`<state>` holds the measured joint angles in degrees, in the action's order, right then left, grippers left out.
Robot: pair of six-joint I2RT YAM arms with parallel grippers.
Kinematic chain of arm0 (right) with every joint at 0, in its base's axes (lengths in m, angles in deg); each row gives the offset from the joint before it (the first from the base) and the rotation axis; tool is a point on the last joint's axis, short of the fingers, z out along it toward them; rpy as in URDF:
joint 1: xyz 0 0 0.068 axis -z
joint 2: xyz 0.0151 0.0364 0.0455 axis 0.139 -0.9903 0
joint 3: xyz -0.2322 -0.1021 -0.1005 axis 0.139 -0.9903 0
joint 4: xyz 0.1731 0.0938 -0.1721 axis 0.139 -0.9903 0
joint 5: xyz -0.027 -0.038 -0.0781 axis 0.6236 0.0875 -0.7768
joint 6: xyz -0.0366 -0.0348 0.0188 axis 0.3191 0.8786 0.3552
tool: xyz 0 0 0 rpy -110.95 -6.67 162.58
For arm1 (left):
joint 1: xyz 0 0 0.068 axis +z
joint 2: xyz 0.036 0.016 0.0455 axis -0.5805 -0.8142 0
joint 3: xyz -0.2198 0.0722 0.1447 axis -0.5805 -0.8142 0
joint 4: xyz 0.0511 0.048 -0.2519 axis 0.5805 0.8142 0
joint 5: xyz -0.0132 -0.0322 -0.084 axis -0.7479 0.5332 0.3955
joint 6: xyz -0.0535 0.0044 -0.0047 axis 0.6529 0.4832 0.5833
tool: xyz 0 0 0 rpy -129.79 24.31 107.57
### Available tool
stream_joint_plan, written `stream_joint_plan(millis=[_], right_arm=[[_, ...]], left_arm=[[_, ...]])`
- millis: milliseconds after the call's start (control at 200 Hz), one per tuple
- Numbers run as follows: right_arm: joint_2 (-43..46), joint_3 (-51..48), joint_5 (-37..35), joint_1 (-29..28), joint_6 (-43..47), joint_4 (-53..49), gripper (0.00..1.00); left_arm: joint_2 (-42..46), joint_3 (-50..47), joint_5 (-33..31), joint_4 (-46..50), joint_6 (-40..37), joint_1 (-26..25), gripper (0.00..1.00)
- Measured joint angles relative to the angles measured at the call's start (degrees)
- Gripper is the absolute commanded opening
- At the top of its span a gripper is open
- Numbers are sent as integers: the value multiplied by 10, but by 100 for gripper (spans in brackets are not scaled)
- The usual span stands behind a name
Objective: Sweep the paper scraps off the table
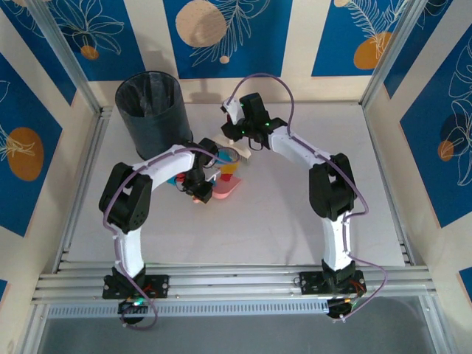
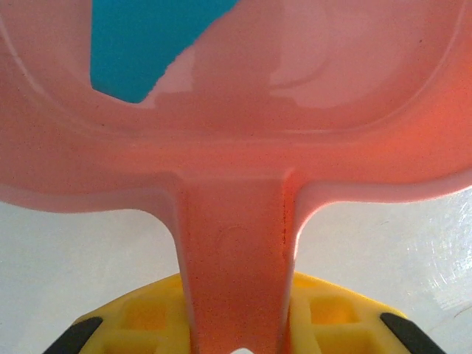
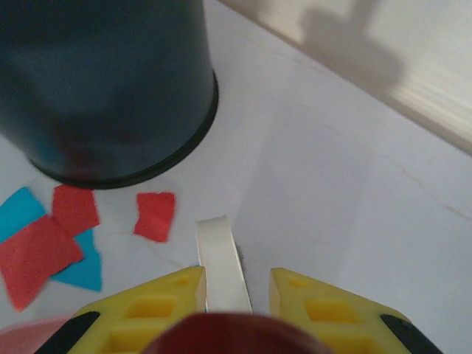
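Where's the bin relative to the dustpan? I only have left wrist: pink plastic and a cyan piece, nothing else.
Observer: The black cylindrical bin stands near the far-left corner of the white rectangular table, beyond and left of the pink plastic dustpan.
Operator: Any scraps not in the pan yet?
Observer: Yes. Red and cyan torn paper scraps lie flat on the table beside the bin's base.
Operator: Right gripper?
Observer: The right gripper is shut on a brush's dark red handle and faces the bin, with those scraps close ahead of it.
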<state>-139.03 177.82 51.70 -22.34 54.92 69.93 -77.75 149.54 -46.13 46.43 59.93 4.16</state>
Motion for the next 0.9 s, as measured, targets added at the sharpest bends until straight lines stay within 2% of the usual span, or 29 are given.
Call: stream_joint_plan(millis=[380, 750, 900], right_arm=[[60, -69, 2, -16, -36, -16, 0], [94, -81, 1, -24, -64, -36, 0], [105, -82, -20, -25, -80, -35, 0]], left_arm=[[0, 1, 0, -2, 9, 1, 0], [0, 1, 10, -5, 8, 2, 0], [3, 1, 11, -15, 7, 2, 0]])
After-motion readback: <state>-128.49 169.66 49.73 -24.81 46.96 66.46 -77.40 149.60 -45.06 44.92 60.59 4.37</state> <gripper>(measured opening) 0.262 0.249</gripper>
